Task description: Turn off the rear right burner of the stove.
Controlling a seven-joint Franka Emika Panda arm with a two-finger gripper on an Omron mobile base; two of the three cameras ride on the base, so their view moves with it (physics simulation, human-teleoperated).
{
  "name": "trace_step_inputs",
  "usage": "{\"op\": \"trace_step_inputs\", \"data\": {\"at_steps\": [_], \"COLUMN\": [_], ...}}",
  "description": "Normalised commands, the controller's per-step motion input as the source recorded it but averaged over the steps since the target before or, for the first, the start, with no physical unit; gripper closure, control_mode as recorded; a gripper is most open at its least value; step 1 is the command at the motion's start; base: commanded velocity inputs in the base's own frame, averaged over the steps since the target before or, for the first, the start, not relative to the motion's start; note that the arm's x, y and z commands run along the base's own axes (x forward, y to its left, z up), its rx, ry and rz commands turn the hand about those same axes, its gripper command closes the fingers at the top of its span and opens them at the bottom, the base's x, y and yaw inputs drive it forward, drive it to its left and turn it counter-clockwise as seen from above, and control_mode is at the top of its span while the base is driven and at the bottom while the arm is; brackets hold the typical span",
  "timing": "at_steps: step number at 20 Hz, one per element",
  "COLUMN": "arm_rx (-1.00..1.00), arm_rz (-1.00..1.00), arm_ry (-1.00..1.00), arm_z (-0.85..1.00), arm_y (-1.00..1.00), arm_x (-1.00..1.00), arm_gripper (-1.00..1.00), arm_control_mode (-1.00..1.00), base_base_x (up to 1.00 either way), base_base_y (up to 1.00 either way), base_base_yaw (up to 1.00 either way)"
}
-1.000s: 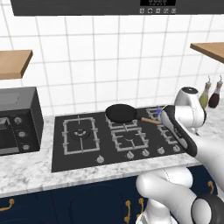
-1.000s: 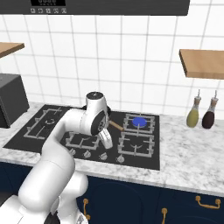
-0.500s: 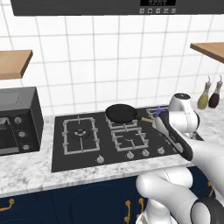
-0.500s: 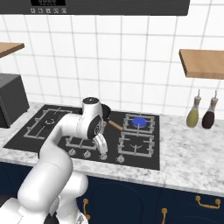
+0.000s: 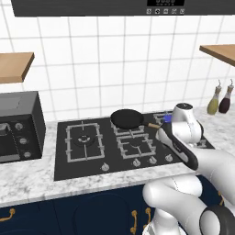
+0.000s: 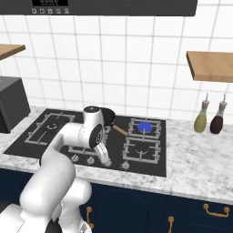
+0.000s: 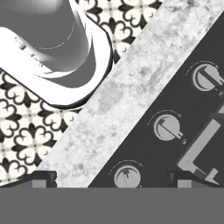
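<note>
Right base view: the stove [image 6: 157, 170] is seen as a black glass cooktop set into a marble counter [image 6: 195, 173]; the rear right burner [image 6: 144, 126] sits at the back right under a small gray grate and a blue flame disc is shown on it, so it is lit; a black frying pan [image 6: 108, 116] rests on the rear middle grate, its wooden handle pointing twd the lit burner; two bottles [image 6: 200, 122] stand on the counter to the right, beneath a wooden shelf [image 6: 210, 64]. A row of silver knobs [image 6: 127, 166] is set along the stove's front edge; the arm is bent over the front middle of the stove, wrist angled down twd those knobs.

Left base view: a dark toaster oven [image 5: 18, 126] is seen at the far left of the counter; the large wide-grated burner [image 5: 84, 141] lies left of the pan.

Hand view: three knobs are seen in a diagonal line near the marble edge, w/ patterned floor tile beyond; the gripper [image 7: 113, 180] is shown w/ its finger tips spread well apart and nothing held between them; the nearest knob [image 7: 127, 176] lies between the tips; contact w/ it cannot be told.
</note>
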Motion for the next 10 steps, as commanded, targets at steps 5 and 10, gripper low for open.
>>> {"op": "trace_step_inputs", "data": {"at_steps": [5,10], "arm_rx": [0.0,0.0], "arm_rz": [0.0,0.0], "arm_ry": [0.0,0.0], "arm_z": [-0.12,0.0], "arm_y": [0.0,0.0], "arm_x": [0.0,0.0], "arm_gripper": [-1.0,-1.0], "arm_control_mode": [-1.0,-1.0], "base_base_x": [0.0,0.0], "base_base_y": [0.0,0.0], "base_base_yaw": [0.0,0.0]}}
